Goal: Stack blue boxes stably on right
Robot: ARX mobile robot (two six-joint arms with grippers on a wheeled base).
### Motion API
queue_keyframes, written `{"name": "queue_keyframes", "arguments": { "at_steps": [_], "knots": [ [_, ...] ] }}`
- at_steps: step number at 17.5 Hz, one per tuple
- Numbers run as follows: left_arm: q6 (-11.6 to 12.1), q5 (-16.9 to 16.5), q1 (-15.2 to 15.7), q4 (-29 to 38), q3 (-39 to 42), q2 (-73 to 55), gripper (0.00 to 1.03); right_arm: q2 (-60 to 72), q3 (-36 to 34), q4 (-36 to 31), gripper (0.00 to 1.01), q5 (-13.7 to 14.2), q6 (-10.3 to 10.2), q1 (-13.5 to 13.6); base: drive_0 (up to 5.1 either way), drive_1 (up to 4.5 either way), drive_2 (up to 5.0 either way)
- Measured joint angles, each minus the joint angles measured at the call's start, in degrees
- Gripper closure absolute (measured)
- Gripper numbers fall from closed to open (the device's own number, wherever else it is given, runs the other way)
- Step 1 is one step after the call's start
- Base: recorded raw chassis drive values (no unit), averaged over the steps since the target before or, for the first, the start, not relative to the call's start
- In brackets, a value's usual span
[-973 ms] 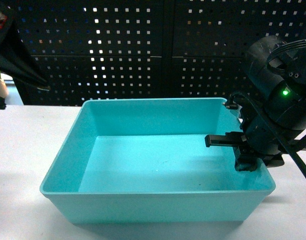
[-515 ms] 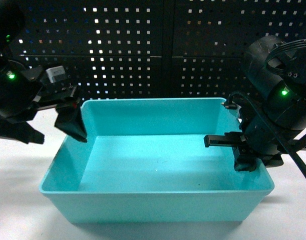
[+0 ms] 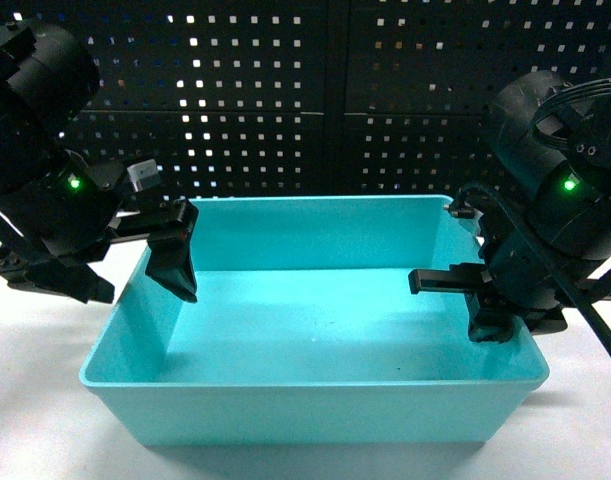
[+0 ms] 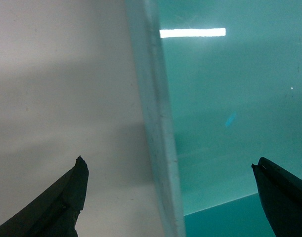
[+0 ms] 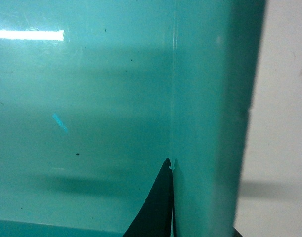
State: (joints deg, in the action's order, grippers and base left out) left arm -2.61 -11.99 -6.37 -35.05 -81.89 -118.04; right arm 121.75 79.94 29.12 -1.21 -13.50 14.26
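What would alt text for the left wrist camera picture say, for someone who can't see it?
A close look down at the turquoise box's left rim, running up the picture between the open left gripper; one dark fingertip is over the white table, the other inside the box. A light strip reflects off the box's floor.

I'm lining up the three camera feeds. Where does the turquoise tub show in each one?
Head view: the turquoise tub fills the centre and lower frame, between the left pincer and the right pincer.
Left wrist view: its left wall rim runs top to bottom mid-frame, with the inside to the right.
Right wrist view: its right wall stands right of centre, with the inside to the left.
Shared landmark: the white table.
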Motion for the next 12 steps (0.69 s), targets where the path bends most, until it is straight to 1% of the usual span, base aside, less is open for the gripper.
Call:
{"name": "queue_keyframes", "arguments": {
  "at_steps": [5,9,12],
  "knots": [
    [-0.02,0.04,-1.09,1.29,0.02,-0.9,0.05,0.0,0.0,0.02,0.99,0.0,0.0,0.0,0.0,0.0,0.0],
    [0.02,1.53,-1.18,2.93,0.83,-2.91,0.05,0.0,0.0,-0.02,0.99,-0.02,0.0,0.0,0.0,0.0,0.0],
    [0.0,1.38,-1.18,2.95,2.49,-3.67,0.05,0.0,0.0,0.02,0.99,0.0,0.0,0.0,0.0,0.0,0.0]
  ]
}}
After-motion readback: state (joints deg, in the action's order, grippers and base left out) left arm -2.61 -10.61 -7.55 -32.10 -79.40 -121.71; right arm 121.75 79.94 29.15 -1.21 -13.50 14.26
